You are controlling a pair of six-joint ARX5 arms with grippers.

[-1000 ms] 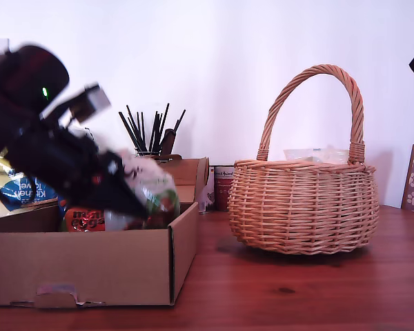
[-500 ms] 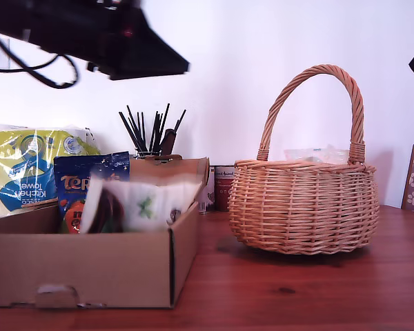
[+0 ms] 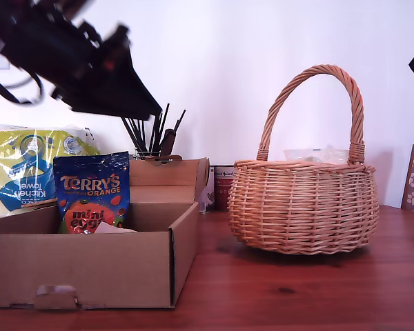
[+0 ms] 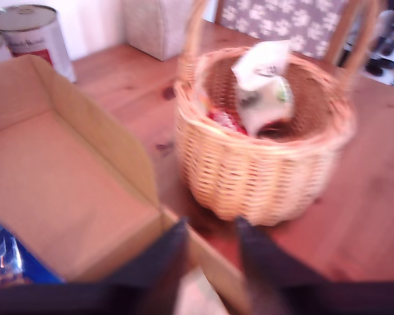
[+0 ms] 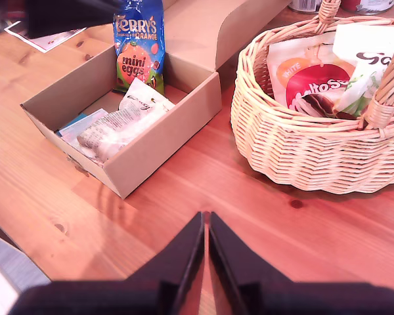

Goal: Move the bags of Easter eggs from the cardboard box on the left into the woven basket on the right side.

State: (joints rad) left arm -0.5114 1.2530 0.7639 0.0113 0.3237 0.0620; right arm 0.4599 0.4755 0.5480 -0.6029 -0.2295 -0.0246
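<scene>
First wrist view shows my first gripper (image 4: 210, 252) empty, jaws parted, above the cardboard box's (image 4: 85, 190) near corner, the woven basket (image 4: 262, 164) ahead already holding pouches. The blue Terry's bag (image 3: 91, 201) stands upright at the box's back, a pale pouch (image 5: 121, 121) flat beside it, both below this arm. My second gripper (image 5: 205, 252), fingers pressed together, hangs well apart

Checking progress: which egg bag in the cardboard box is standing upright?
The blue Terry's Orange mini eggs bag: it stands against the cardboard box's back wall. The pale bag lies flat on the box floor; the others are already in the woven basket.
</scene>
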